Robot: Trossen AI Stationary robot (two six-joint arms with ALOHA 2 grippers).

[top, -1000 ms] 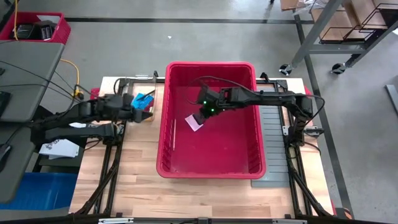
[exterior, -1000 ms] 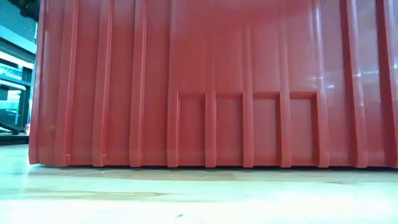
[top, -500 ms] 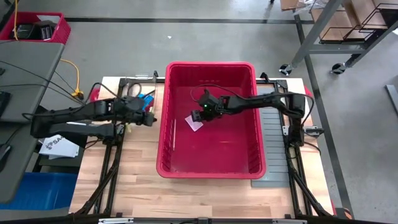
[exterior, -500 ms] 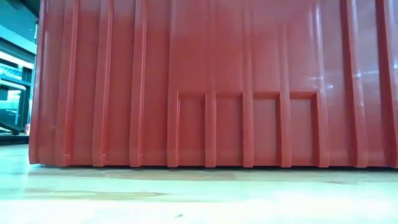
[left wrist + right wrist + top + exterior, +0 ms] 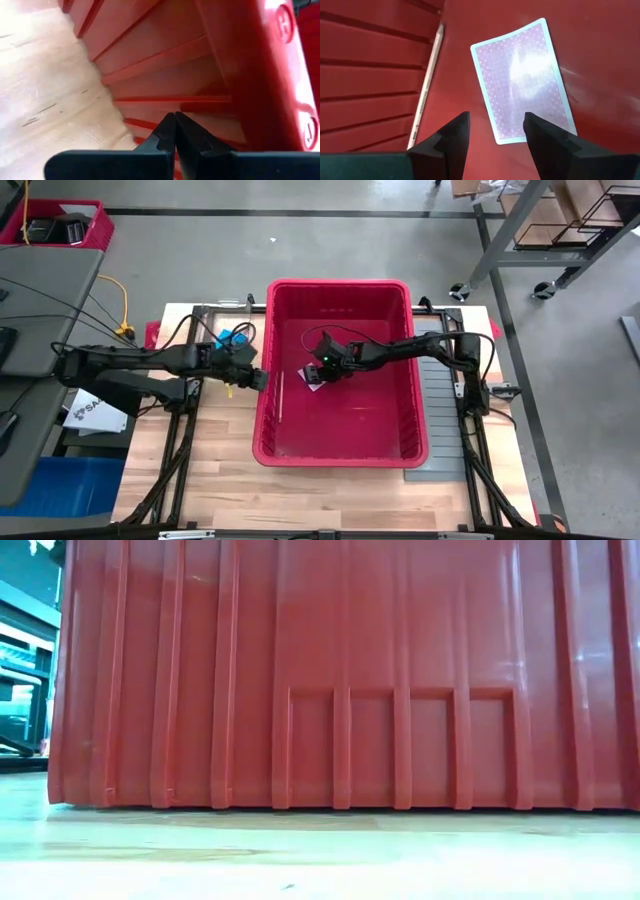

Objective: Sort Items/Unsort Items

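Lowered since earlier, the right gripper (image 5: 492, 131) hovers open and empty over the thin, slippery playing card (image 5: 522, 80) lying flat mid-frame in the red bin (image 5: 340, 290) (best pinched by an edge), while the left gripper (image 5: 174, 131) is shut, empty.

My big red bin (image 5: 340, 435) sits mid-table on the pale wooden tabletop (image 5: 215, 480), its ribbed wall filling the low view. Beyond it: grey floor, a small red crate (image 5: 55, 225) (far corner), and metal shelving (image 5: 560, 220).
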